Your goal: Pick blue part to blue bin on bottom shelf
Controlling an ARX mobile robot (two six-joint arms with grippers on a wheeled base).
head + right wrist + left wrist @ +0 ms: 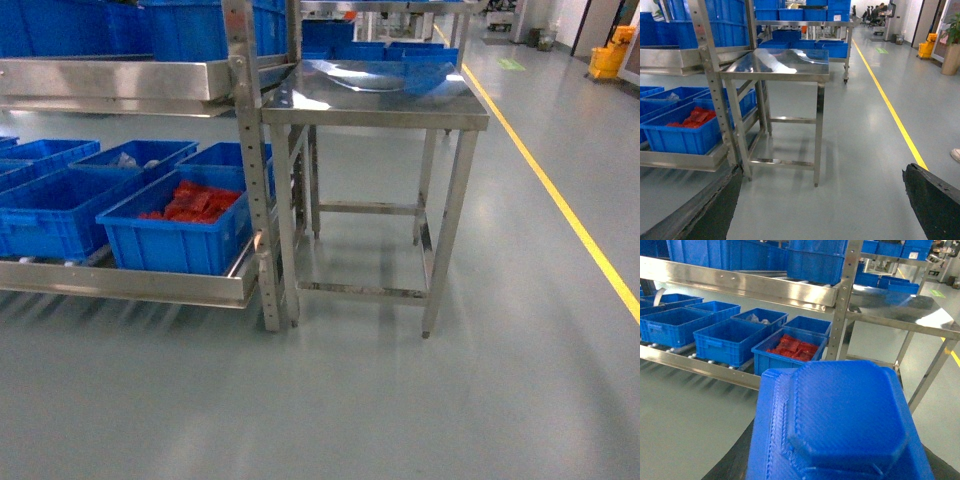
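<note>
The blue part (840,415), a blocky ribbed piece, fills the lower half of the left wrist view. My left gripper (840,462) is shut on it, and only dark finger edges (732,465) show beside it. Beyond the part lies the bottom shelf (700,367) with a row of blue bins; one blue bin (727,340) looks empty, and its neighbour (790,352) holds red pieces. The head view shows the same bottom shelf (130,283) and red-filled bin (180,235), with neither gripper in it. My right gripper (820,210) hangs open over bare floor.
A steel table (375,100) stands right of the rack upright (255,170), with its legs on the grey floor. An upper shelf (110,85) carries more blue crates. A yellow floor line (560,200) runs along the right. More racks stand far behind.
</note>
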